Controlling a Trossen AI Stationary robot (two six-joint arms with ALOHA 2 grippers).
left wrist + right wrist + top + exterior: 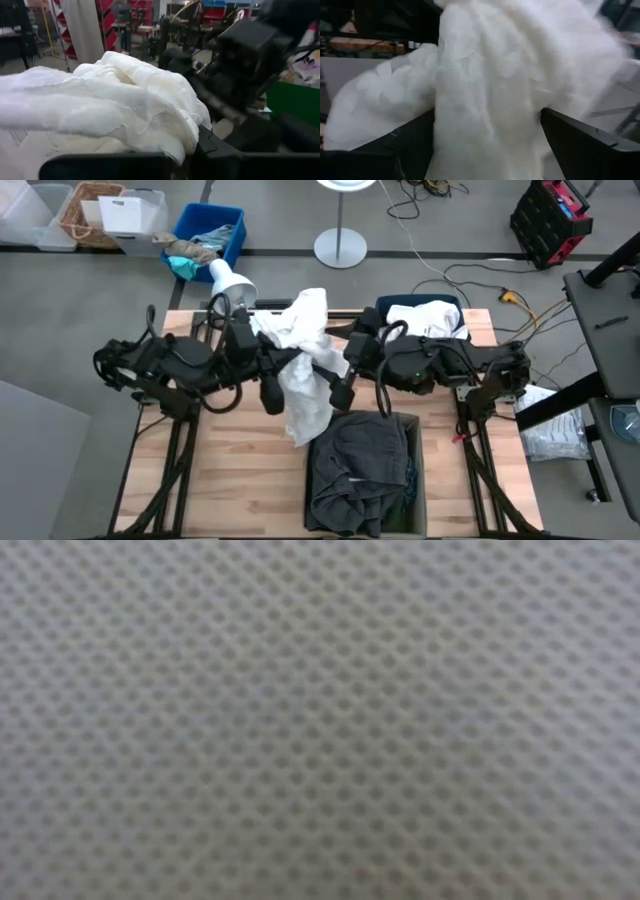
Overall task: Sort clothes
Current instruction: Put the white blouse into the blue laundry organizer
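The white garment (303,370) hangs over the middle of the wooden table (240,480), just behind the green bin (418,480) that holds the charcoal grey garment (358,470). We see the left gripper (270,395) with jaws together on the white cloth. The right gripper (340,392), beside the bin's far edge, has its fingers (585,145) spread apart around the cloth. More white clothes (425,318) fill the blue bin (384,306) behind.
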